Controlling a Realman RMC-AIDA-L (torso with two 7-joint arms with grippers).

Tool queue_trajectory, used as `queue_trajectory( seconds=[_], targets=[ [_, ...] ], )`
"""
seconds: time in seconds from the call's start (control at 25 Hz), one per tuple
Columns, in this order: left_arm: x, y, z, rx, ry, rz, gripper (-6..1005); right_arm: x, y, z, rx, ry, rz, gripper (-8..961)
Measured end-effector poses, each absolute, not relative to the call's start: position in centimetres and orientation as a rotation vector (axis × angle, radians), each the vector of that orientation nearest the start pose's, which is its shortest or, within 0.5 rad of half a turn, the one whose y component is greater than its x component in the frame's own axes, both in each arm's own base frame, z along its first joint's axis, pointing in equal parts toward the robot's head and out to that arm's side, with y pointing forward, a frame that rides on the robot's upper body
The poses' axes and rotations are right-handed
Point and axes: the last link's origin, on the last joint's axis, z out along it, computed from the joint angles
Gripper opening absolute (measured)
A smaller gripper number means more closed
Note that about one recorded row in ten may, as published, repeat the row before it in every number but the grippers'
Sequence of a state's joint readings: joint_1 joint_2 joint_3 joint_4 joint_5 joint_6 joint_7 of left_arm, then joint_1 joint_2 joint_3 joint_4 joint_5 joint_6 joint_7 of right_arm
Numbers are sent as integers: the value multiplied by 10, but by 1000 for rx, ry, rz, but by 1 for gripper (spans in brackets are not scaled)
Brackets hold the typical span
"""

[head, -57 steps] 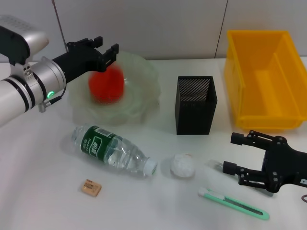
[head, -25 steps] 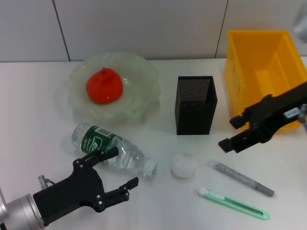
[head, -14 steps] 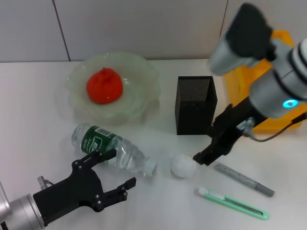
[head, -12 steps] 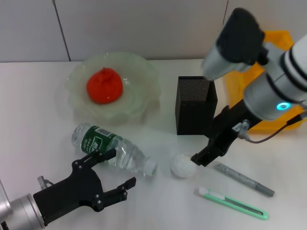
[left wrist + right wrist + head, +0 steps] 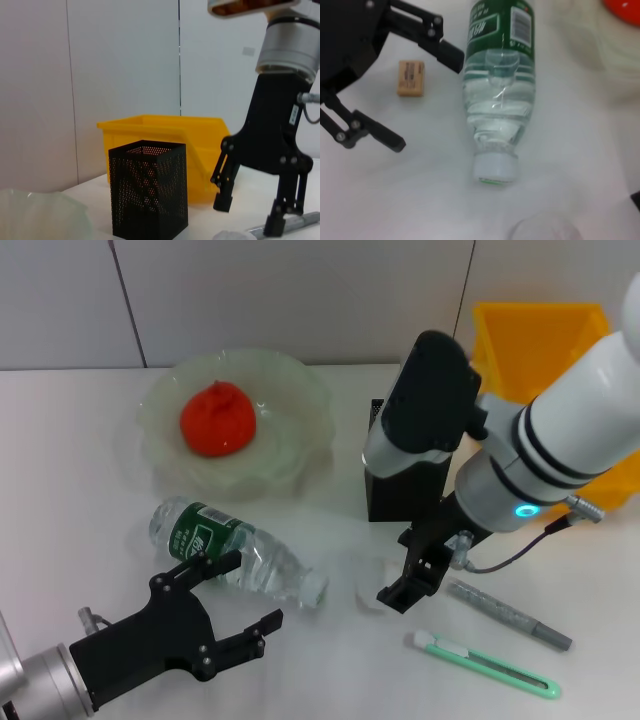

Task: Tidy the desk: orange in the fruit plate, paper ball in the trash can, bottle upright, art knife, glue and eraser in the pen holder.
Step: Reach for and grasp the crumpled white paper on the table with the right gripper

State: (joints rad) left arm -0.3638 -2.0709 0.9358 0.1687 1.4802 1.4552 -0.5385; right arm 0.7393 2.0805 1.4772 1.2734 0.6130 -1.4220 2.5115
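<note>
**Right hand over the paper ball, front-centre**

Toward the front edge of the tabletop (image 5: 60, 470), mid-width: right hand (image 5: 250, 217) hangs fingers-down over the paper ball (image 5: 372, 583), jaws spread wide, one finger to each side. Ball not yet gripped; it sits mostly hidden under the hand. Judged step: picking the ball for the yellow trash bin (image 5: 540, 330) at the back right corner.

Left hand (image 5: 225, 615) parked low near the front left corner, fingers wide apart, holding nothing, just in front of the lying water bottle (image 5: 235, 552).

Orange (image 5: 217, 418) already in the green fruit plate (image 5: 300, 400), back left. Eraser (image 5: 410, 77) beside the left hand. Glue stick (image 5: 510, 613) and green art knife (image 5: 490, 665) lie front right, close to the right hand. Mesh pen holder (image 5: 147, 192) stands just behind it; lift path to the bin passes near the holder.
</note>
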Motion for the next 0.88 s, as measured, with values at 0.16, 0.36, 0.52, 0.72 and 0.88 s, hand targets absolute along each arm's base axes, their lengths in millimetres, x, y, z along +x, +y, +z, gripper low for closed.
queue_trajectory(
  seconds=[0.16, 0.36, 0.52, 0.72, 0.88],
  targets=[
    [-309, 251, -63, -2476, -300, -806, 841, 128, 356, -69, -2777, 453, -598, 744],
    [-309, 249, -65, -2490, -299, -807, 840, 128, 356, -77, -2771, 429, -600, 737],
    [-309, 248, -65, -2495, -297, -807, 840, 130, 358, -82, -2769, 431, -605, 732],
    [-308, 248, -66, -2501, -295, -806, 841, 130, 359, -85, -2770, 437, -605, 725],
    [-308, 248, -66, -2501, -295, -806, 841, 131, 359, -87, -2774, 436, -622, 720]
  ],
)
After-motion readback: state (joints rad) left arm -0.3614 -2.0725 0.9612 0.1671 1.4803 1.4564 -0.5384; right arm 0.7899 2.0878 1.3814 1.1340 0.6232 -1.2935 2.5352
